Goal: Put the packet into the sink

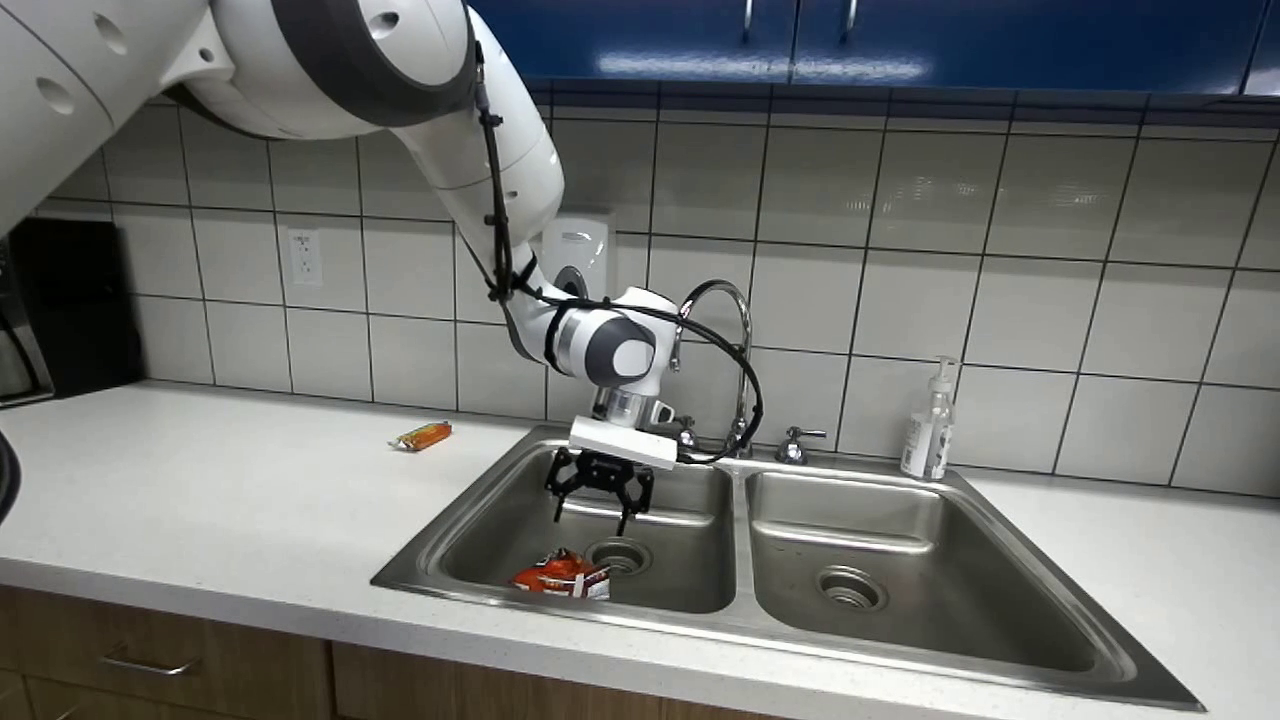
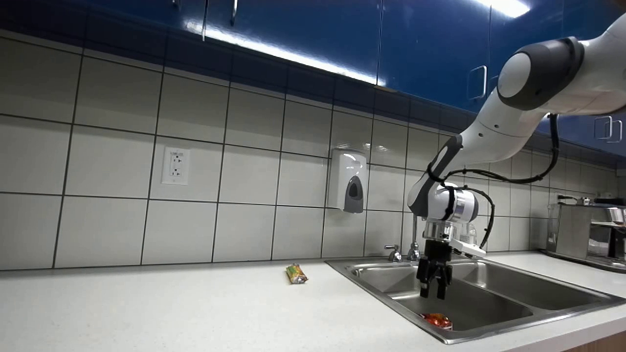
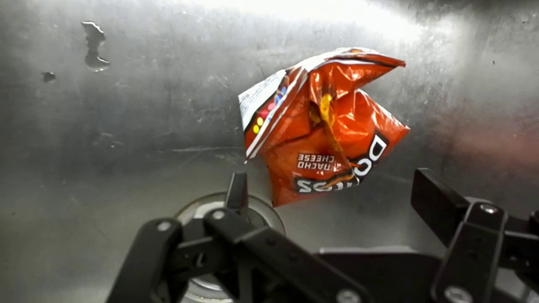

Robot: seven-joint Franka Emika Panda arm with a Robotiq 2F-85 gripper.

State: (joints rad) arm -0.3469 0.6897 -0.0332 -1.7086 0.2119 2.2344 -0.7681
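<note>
The packet, a crinkled red-and-white snack bag, lies on the floor of the sink's left bowl in an exterior view (image 1: 560, 575), near the front wall and beside the drain. It also shows in an exterior view (image 2: 438, 320) and in the wrist view (image 3: 332, 134). The sink is stainless steel with two bowls and a rim (image 1: 743, 570); its front rim shows in an exterior view (image 2: 518, 320). My gripper (image 1: 590, 522) points down over the same bowl, above and behind the packet, apart from it. Its fingers are spread with nothing between them, also in an exterior view (image 2: 433, 295) and the wrist view (image 3: 330, 176).
A smaller orange-brown oblong item (image 1: 421, 436) lies on the counter beside the sink. The chrome faucet (image 1: 745, 370) and its handles (image 1: 795, 447) stand right behind the gripper. A soap bottle (image 1: 930, 430) stands at the back rim. A wall dispenser (image 2: 348, 181) hangs behind.
</note>
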